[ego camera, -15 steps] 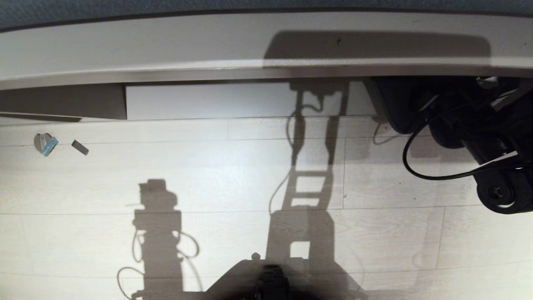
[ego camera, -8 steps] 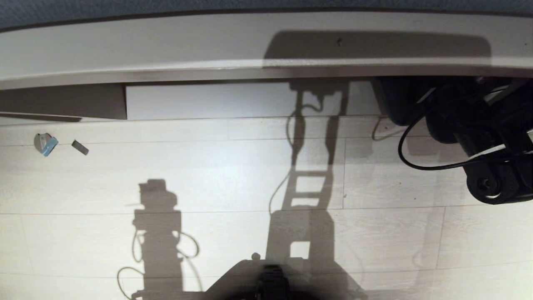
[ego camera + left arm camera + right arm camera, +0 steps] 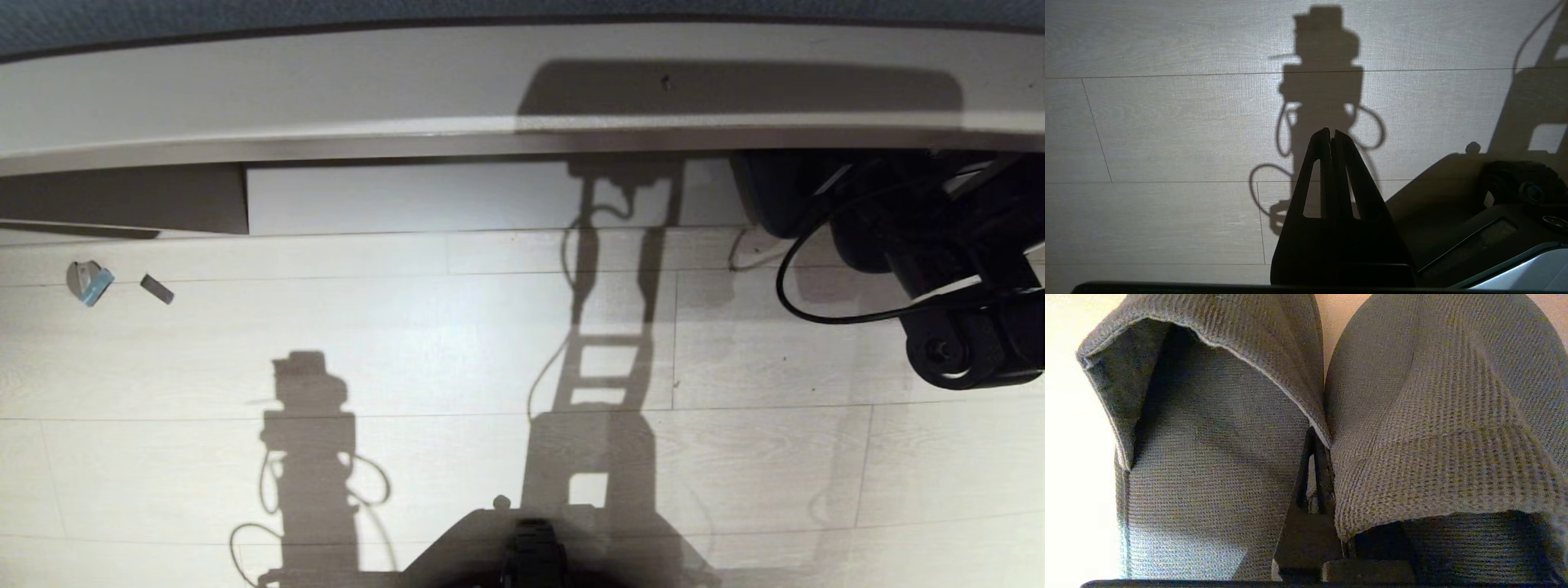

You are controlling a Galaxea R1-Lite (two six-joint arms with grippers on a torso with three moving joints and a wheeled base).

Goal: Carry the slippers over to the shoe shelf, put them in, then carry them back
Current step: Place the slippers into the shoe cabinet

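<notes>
Our right gripper (image 3: 1312, 473) is squeezed tight on the slippers (image 3: 1220, 465), pinching the two inner edges where they meet, so one grey-blue slipper hangs on each side of its thin dark fingers. From our head we see the slippers (image 3: 775, 196) as a dark lump at the mouth of the shoe shelf (image 3: 490, 196), at its right end, with our right arm (image 3: 947, 269) and its looping black cable (image 3: 816, 302) just in front of the shelf. Our left gripper (image 3: 1332, 136) is closed on nothing and hangs over the pale wood floor (image 3: 408, 343), well away from the shelf. Two small scraps (image 3: 90, 282) lie on the floor near the shelf's left end
</notes>
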